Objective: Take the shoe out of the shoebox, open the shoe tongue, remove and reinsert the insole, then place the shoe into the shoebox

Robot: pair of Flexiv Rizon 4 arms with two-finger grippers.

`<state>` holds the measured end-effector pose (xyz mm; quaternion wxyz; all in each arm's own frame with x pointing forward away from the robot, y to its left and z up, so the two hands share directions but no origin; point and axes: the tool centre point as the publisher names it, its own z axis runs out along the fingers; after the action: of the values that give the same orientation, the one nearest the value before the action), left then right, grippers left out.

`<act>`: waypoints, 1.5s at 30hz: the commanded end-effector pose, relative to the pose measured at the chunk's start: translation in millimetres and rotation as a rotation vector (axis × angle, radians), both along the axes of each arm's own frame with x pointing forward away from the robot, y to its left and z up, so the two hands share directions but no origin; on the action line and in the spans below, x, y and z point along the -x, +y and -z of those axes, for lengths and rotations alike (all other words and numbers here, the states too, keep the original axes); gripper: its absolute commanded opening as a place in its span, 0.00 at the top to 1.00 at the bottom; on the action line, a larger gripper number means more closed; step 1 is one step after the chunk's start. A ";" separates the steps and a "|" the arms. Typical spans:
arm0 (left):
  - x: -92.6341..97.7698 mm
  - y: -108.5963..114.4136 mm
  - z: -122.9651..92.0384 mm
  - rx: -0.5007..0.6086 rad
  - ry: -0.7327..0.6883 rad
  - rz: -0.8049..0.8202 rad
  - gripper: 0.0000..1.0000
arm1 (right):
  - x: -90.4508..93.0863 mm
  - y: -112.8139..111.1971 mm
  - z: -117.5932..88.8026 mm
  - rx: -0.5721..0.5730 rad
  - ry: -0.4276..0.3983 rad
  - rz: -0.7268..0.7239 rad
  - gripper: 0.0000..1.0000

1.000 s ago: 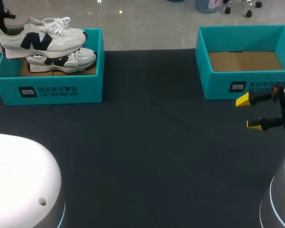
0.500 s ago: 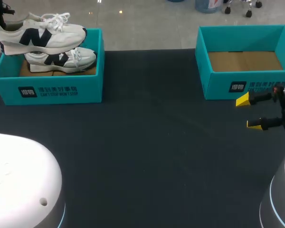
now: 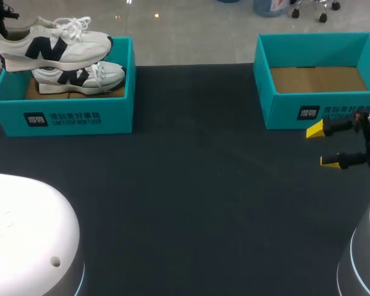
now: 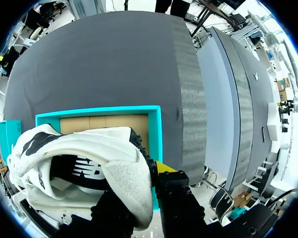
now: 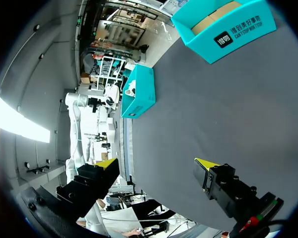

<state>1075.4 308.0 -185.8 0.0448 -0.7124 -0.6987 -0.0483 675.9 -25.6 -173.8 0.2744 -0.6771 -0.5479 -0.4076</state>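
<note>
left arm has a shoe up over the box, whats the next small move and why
Probably carry the lifted shoe off the left shoebox and lower it onto the bare table near the middle. The left gripper is shut on its heel, and it hangs above the second shoe in the box. The right gripper is open by the right shoebox, too far to help.

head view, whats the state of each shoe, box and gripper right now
upper shoe, lifted above the left shoebox
lower shoe, lying inside the left shoebox
left shoebox, open
right shoebox, open, no shoe inside
left gripper, shut on the upper shoe
right gripper, open, holding nothing
</note>
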 end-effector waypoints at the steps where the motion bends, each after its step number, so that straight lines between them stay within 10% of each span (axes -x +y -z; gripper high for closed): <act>1: 2.4 -0.3 -1.9 -0.001 -0.004 0.000 1.00 | 1.3 0.7 0.1 0.003 0.001 0.003 0.00; 7: 2.4 -0.3 -1.9 -0.001 -0.004 0.000 1.00 | 1.3 0.7 0.1 0.003 0.001 0.003 0.00; 32: 106.8 -106.9 -40.3 -0.026 -0.009 0.087 1.00 | 1.3 0.7 0.1 0.003 0.001 0.003 0.00; 45: 113.7 -114.9 -40.3 -0.003 0.006 0.119 1.00 | 1.3 0.7 0.1 0.003 0.001 0.003 0.00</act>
<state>965.0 192.2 -146.5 0.0498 -0.7527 -0.6549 -0.0457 675.9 -25.6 -173.8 0.2744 -0.6771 -0.5479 -0.4076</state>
